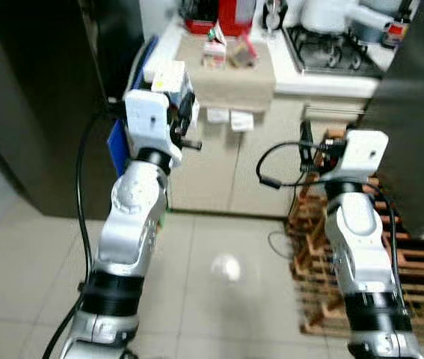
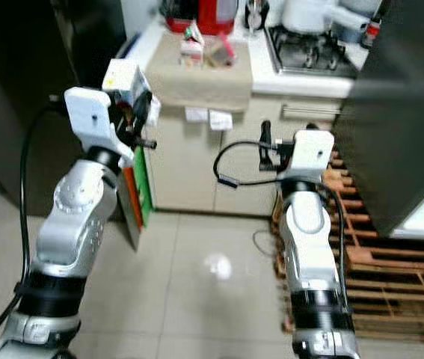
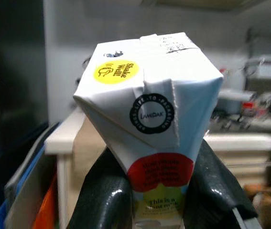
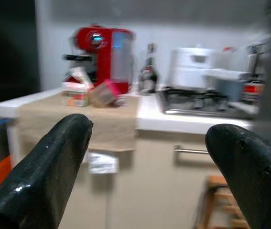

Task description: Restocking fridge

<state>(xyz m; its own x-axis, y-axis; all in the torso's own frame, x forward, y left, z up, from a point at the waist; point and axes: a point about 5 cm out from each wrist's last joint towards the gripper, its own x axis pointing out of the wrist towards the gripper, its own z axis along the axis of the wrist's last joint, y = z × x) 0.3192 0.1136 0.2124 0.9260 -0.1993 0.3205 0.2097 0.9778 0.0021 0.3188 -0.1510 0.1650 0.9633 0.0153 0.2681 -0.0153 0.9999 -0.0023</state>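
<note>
Carton (image 3: 149, 119) of milk sits clamped betw. left gripper (image 3: 157, 191) jaws, held up in front of worktop (image 1: 324, 82). Right gripper (image 4: 152, 167) empty, jaws spread wide, facing red coffee machine (image 4: 102, 52) & hob (image 1: 331, 52).

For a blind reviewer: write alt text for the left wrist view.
A white carton with a yellow "Shake Well" sticker is clamped between the left gripper's black jaws. Behind it, blurred, stands a pale kitchen counter.
</note>
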